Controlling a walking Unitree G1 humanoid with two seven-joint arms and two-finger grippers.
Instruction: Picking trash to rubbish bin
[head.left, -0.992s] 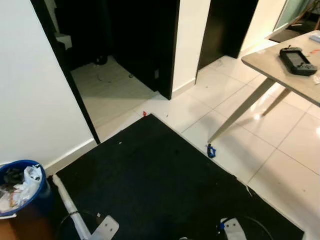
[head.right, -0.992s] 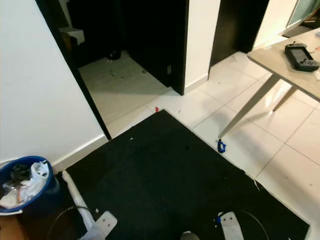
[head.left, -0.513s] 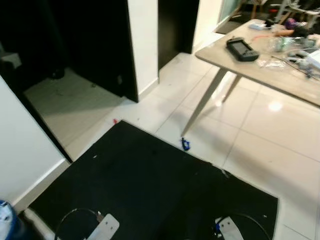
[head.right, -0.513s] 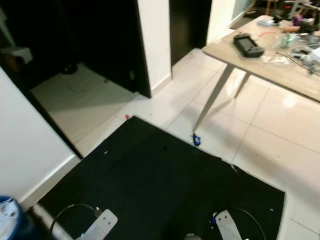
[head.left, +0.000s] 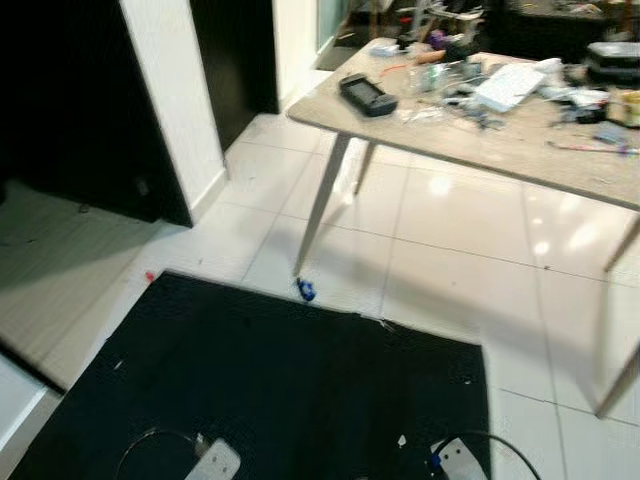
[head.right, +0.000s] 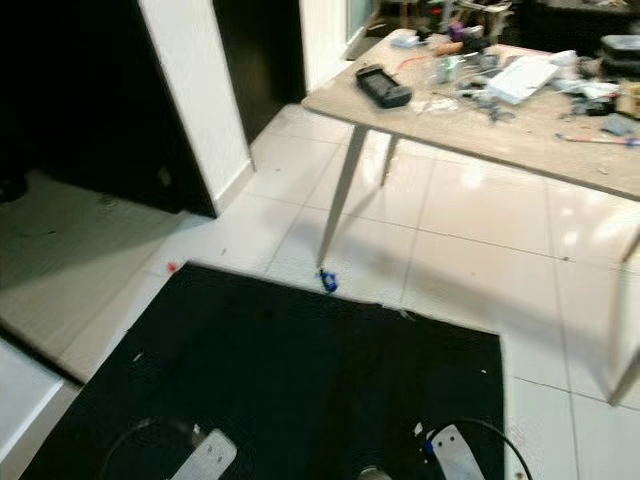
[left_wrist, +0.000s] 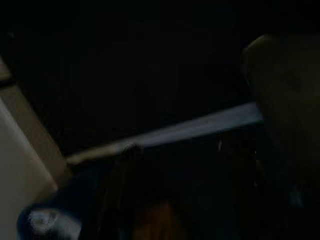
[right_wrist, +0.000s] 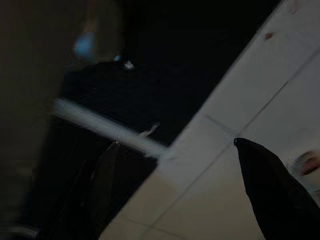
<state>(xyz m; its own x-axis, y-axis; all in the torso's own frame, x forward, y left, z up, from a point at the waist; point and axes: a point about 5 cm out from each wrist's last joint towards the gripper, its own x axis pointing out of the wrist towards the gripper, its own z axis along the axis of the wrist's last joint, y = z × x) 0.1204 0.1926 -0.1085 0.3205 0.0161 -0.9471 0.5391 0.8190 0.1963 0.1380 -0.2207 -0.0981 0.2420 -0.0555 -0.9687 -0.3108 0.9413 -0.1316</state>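
A small blue scrap (head.left: 306, 290) lies on the white tiles beside the table's slanted leg (head.left: 318, 205), just past the far edge of the black mat (head.left: 260, 390). A tiny red bit (head.left: 150, 275) lies on the tiles off the mat's left corner. Both silver arms hang low at the bottom edge, left (head.left: 215, 463) and right (head.left: 458, 460). In the right wrist view my right gripper (right_wrist: 185, 200) hangs over the mat's edge, its black fingers (right_wrist: 272, 192) apart with nothing between them. The left wrist view is very dark, with a blurred blue shape (left_wrist: 45, 222) low in it.
A long pale table (head.left: 520, 150) at the right carries a black handheld console (head.left: 362, 95), a keyboard (head.left: 508, 87) and several small items. Dark doorways (head.left: 70, 110) stand at the left around a white wall pillar (head.left: 180, 90). Glossy tiles stretch under the table.
The camera has swung to the right: the blue bin has slid out of view at the left, and the table with its clutter has come in. The arms still hang low.
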